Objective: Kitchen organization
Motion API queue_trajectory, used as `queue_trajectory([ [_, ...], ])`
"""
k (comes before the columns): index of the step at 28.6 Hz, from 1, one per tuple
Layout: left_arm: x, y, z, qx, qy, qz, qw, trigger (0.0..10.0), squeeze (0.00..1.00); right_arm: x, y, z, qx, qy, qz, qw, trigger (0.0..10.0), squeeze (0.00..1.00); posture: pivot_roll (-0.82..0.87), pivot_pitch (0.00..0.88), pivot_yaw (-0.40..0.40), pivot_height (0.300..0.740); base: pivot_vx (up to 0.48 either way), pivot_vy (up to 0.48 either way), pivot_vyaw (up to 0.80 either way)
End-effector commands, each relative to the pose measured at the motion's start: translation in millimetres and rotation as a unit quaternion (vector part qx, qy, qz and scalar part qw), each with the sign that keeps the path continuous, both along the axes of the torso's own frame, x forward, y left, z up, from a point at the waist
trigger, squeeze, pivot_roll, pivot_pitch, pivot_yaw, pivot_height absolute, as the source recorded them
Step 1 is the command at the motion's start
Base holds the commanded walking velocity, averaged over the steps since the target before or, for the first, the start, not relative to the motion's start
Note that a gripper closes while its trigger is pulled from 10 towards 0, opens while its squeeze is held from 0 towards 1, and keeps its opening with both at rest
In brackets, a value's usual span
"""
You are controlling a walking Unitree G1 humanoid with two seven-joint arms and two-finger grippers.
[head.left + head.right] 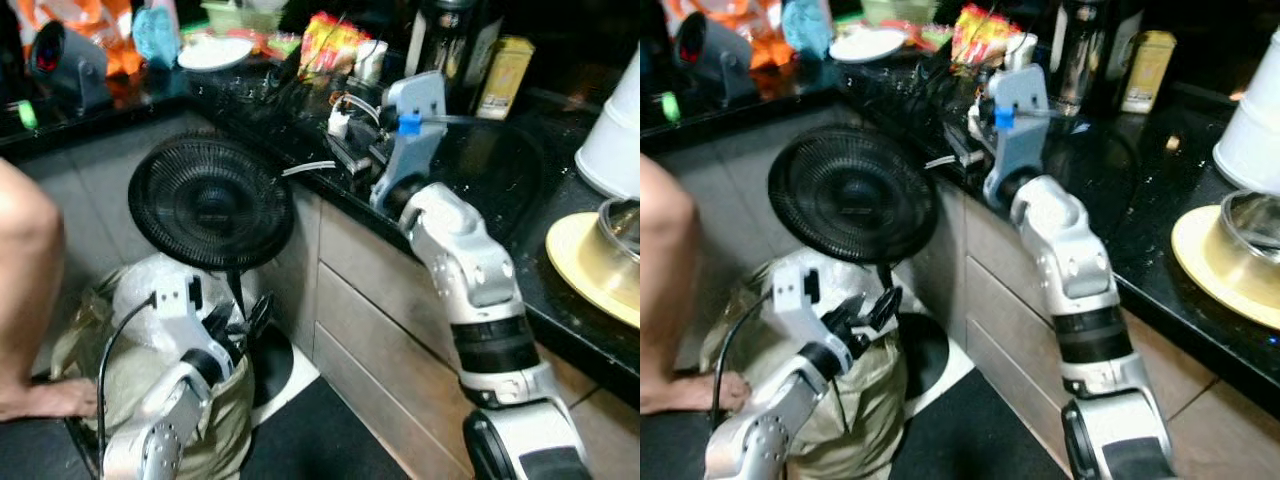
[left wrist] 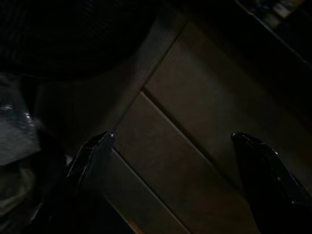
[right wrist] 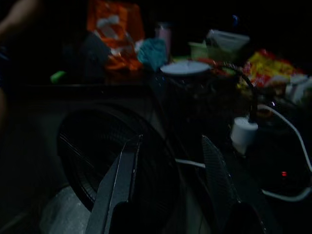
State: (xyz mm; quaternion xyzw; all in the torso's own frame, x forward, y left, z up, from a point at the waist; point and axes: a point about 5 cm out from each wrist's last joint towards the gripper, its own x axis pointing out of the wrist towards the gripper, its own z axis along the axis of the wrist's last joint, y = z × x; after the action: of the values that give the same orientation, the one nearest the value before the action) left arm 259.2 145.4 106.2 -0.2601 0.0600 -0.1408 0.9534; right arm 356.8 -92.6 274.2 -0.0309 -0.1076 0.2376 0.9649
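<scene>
Looking across the black surface (image 1: 540, 300), we judge the clutter to sort, such as the white plate (image 1: 214, 52) and snack packets (image 1: 335, 40), lies far and left of our right claw (image 3: 168, 170), which hangs spread over the edge. Our left claw (image 2: 170, 151), also spread, sits low by the fan (image 1: 210, 200), so the right arm is nearer.

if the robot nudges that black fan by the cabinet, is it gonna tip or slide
The black fan looks top-heavy: a wide mesh head on a thin stem over a round base, so a high push probably tips it. The grille likely flexes rather than breaks. The bag crowding its base may snag it instead of letting it slide.
</scene>
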Motion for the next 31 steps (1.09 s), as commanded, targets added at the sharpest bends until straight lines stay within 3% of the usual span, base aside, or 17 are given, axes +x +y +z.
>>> queue_trajectory([
  [1,-0.5,-2.4,-3.7,-0.003,0.006,-0.003,1.000,10.0,0.00,2.7,-5.1,1.6,-0.008,0.004,-0.017,1.000,10.0,0.00,0.09,0.000,0.024,0.740,0.000,0.000,-0.79],
  [12,0.1,-2.1,-3.4,-0.003,0.004,0.002,1.000,10.0,0.00,-0.5,6.2,-10.7,-0.017,0.020,-0.002,1.000,10.0,0.00,0.09,0.000,0.019,0.740,0.000,0.000,-0.79],
  [17,0.9,-1.7,-2.5,-0.004,0.003,0.006,1.000,10.0,0.00,-9.1,18.7,-12.8,-0.003,0.013,0.053,0.999,10.0,0.00,0.09,0.000,0.020,0.740,0.000,0.000,-0.79],
  [24,1.2,-1.4,-1.8,-0.004,0.001,0.008,1.000,10.0,0.00,-14.3,23.1,-17.2,-0.005,0.009,0.076,0.997,10.0,0.00,0.09,0.000,0.017,0.740,0.000,0.000,-0.79],
  [31,1.3,-0.5,-1.0,-0.004,0.000,0.011,1.000,10.0,0.00,-30.6,29.6,-37.6,0.040,0.028,0.125,0.991,10.0,0.00,0.09,0.000,0.019,0.740,0.000,0.000,-0.79],
])
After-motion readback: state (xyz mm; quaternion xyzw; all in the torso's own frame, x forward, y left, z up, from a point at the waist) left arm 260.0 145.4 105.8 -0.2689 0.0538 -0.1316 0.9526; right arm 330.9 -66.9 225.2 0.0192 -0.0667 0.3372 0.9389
